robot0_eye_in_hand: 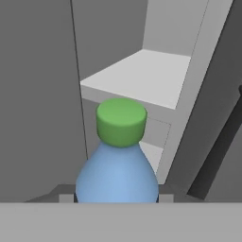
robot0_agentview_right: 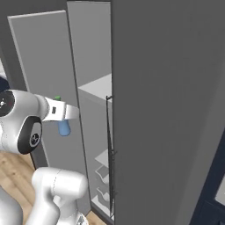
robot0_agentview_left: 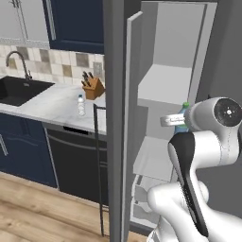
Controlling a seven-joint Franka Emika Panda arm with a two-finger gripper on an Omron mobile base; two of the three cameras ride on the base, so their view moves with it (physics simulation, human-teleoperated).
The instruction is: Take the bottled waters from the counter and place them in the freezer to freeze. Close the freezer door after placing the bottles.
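One bottle is already in transit and one is waiting.

From the left base camera, the clear ribbed plastic bottle with the blue cap (robot0_agentview_left: 81, 105) stands upright on the white-grey veined marble counter (robot0_agentview_left: 52, 101), well off to the left of the arm. The blue-tinted plastic bottle with the green cap (robot0_agentview_left: 182, 119) peeks out just behind the white wrist, at the mouth of the tall grey freezer compartment (robot0_agentview_left: 177, 56), with the flat grey freezer door (robot0_agentview_left: 133, 118) swung open beside it.

From the right base camera, the blue bottle hangs from the two-finger gripper (robot0_agentview_right: 65, 117), neck up, so its long axis is vertical. The white freezer shelf (robot0_agentview_right: 99, 88) sits further in and a bit higher.

In the hand camera, the gripper is pinching the blue bottle around its body, cap pointing up the frame. The shelf lies straight ahead beyond the cap. My guess is the next move is basically a push forward into the compartment, keeping the bottle upright and clear of that shelf edge.
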